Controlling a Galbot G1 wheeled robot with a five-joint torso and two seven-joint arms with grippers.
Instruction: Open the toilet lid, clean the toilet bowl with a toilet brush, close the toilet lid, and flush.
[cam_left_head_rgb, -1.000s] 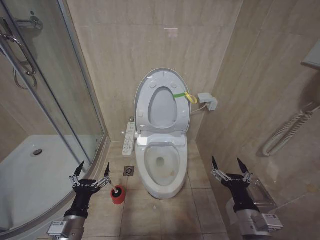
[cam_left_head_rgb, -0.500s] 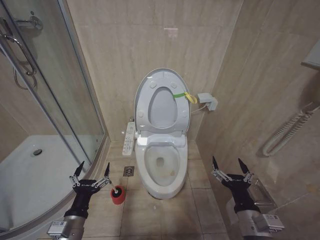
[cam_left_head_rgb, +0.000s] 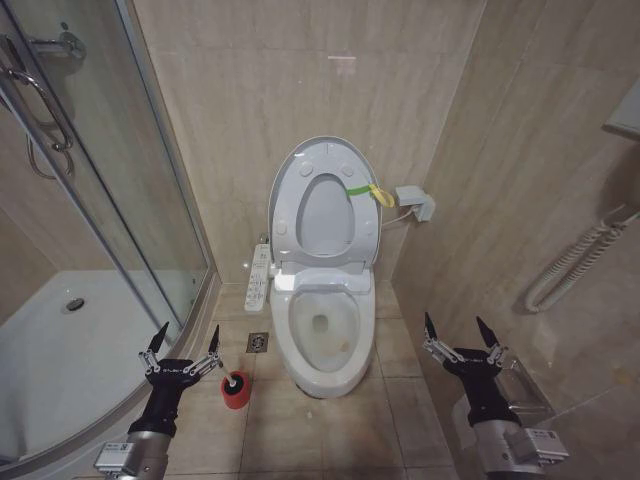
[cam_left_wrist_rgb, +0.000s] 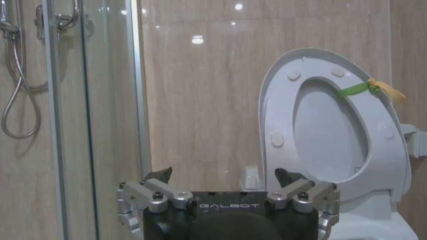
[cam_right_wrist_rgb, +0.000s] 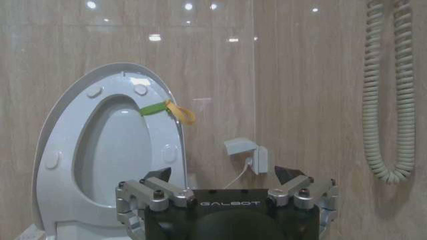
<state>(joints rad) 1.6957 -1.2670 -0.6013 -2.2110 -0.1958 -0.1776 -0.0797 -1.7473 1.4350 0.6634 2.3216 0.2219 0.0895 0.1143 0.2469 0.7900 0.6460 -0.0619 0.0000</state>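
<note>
**Desk:** What does the bathroom scene show?

**Photographer:** The toilet lid (cam_left_head_rgb: 322, 200) stands raised with the seat against the tiled wall, its yellow-green band (cam_left_head_rgb: 366, 190) at the edge toward the robot's right. The toilet bowl (cam_left_head_rgb: 322, 330) lies uncovered below. The toilet brush (cam_left_head_rgb: 236, 388) sits in its red holder on the floor, just left of the bowl's pedestal. The left gripper (cam_left_head_rgb: 184, 342) hangs near the brush, slightly above and to its left, jaws spread and empty. The right gripper (cam_left_head_rgb: 456, 332) waits low beside the right-hand wall, jaws likewise spread, holding nothing.

**Desk:** So which step is in hand, and how is it done well?

**Photographer:** With the lid up, the judgement is that fetching the brush comes next, and the left arm is the nearer one. The handle is thin, so the jaws should come down centred over it and close on the stick well above the holder's rim. A straight upward lift would keep the holder from tipping or dragging along. The shower tray (cam_left_head_rgb: 60, 345) curves close on that side, so the arm has little room to swing.

**Desk:** Any change from a second ago?

**Photographer:** Almost none. Lid, bowl and brush sit as before. The left gripper is unmoved; the right gripper has not shifted either.
</note>
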